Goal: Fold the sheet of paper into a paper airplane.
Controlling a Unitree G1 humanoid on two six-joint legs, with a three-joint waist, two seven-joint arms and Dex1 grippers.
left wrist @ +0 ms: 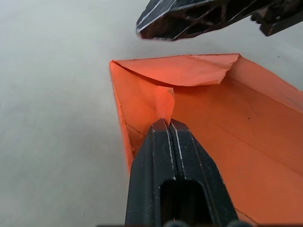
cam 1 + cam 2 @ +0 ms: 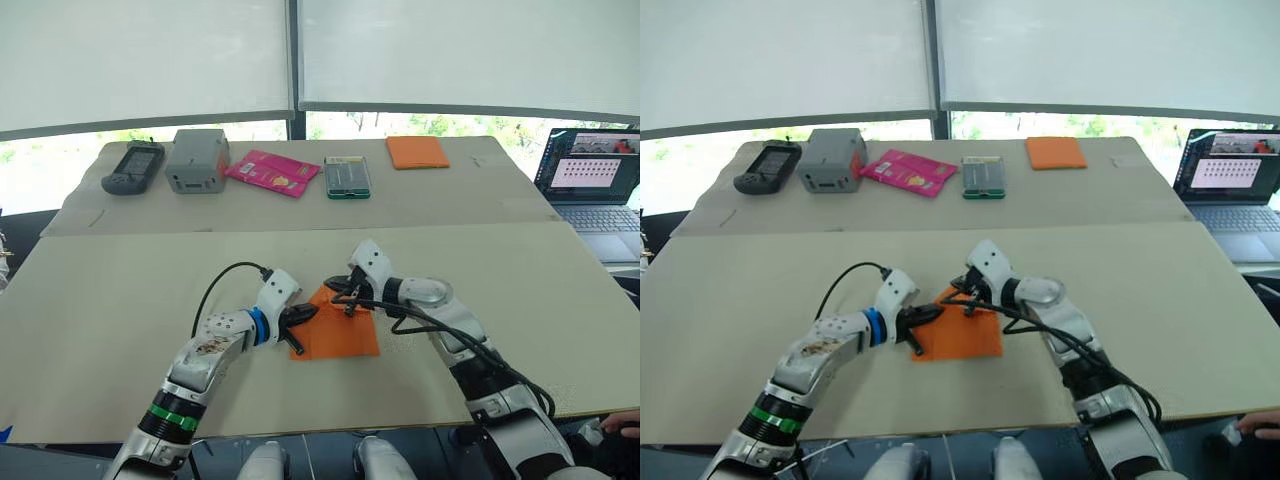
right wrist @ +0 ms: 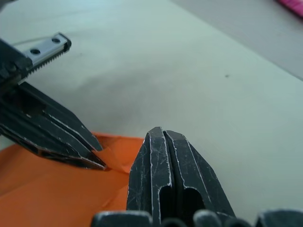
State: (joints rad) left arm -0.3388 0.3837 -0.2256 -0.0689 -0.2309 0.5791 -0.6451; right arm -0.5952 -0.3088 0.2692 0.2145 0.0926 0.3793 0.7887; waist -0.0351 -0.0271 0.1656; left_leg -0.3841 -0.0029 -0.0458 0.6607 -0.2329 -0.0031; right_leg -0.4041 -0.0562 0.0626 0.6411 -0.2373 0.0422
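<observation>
The sheet of paper (image 2: 340, 335) is bright orange and lies flat on the near table, with its far-left corner folded over (image 1: 189, 71). It is a flat sheet, not the shape of a paper airplane. My left gripper (image 2: 306, 315) reaches in from the left and is shut on a small raised flap of the paper's left edge (image 1: 165, 101). My right gripper (image 2: 338, 292) hangs just over the folded far corner with its fingers (image 3: 151, 156) shut and nothing visible between them. The two grippers' tips are close together.
Along the far table stand a black handheld device (image 2: 133, 167), a grey box (image 2: 197, 159), a pink printed packet (image 2: 272, 172), a green-edged case (image 2: 347, 176) and a smooth orange rectangle (image 2: 417, 151). A laptop (image 2: 590, 180) sits at the right. A person's hand (image 2: 625, 425) shows at the lower right.
</observation>
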